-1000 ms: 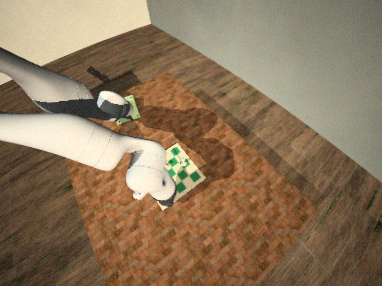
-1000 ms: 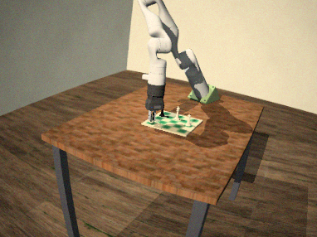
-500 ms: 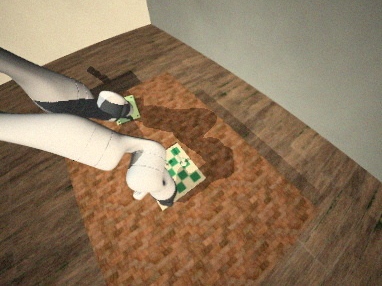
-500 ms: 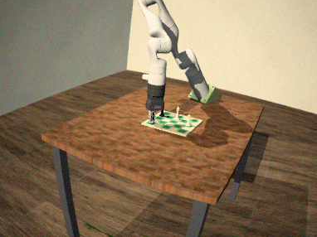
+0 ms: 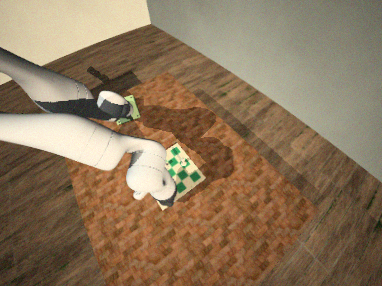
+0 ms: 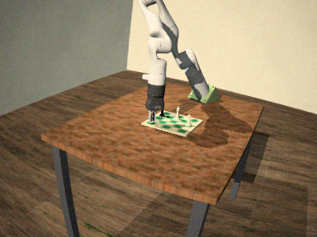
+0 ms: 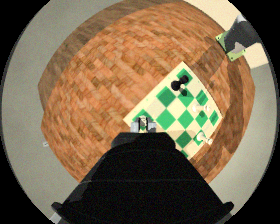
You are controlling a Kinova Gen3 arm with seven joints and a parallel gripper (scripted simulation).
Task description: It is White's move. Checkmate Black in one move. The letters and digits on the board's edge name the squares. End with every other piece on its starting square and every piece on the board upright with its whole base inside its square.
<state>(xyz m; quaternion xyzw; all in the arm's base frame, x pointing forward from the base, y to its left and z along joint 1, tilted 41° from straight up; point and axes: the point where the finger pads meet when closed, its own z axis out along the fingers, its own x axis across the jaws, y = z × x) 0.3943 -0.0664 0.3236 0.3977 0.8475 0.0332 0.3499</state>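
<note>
The hand is clenched on a small pale chess piece at the near-left corner of the green-and-cream board, so the pick of White's piece looks made. Whether the piece rests on its square or hangs just above it cannot be told, and its kind is too small to read. What is left, by this reading, is the carry to the mating square, setting the piece down upright with its whole base inside that square, and letting go. The letters and digits on the board's edge are not legible in any view, so neither the starting square nor the target can be named. Two other white pieces stand upright on the board: a taller one near the middle and a shorter one just beside it toward the right edge. A dark piece stands on the far side of the board in the wrist view, well apart from the hand. These three are what the carry has to avoid, since each must stay on its own square; a path that lifts the held piece above their tops would likely keep them safe. The board lies on the brown patterned surface, and the arm's green base wedge sits at the far edge of it, well apart from the board.
</note>
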